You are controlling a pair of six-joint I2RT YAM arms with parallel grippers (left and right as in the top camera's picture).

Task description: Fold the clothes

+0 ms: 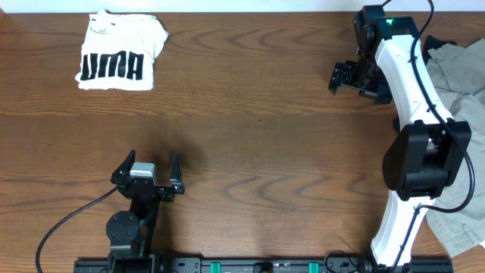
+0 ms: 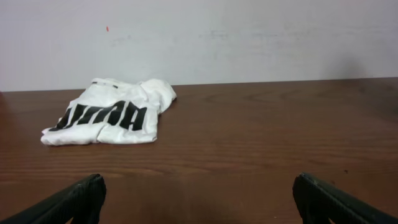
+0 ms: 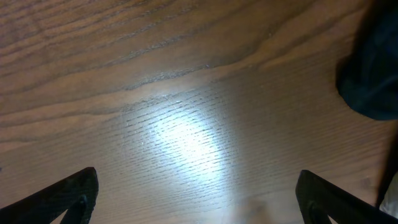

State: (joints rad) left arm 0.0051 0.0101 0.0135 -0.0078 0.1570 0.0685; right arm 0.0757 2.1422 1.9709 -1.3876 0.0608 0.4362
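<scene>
1. White T-shirt (image 1: 120, 51) lies folded at the far-left corner of the tabletop (image 1: 265, 136).
2. Left end effector (image 1: 152, 161) and right end effector (image 1: 342, 82) both gape wide, empty.
3. The fold looks done. If tidying, press the edges flat and avoid dragging layers.

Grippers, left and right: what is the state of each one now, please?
Left gripper: open, holding nothing.
Right gripper: open, holding nothing.

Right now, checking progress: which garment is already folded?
The white lettered T-shirt at the far left, a compact packet; the grey clothes on the right lie crumpled.
</scene>
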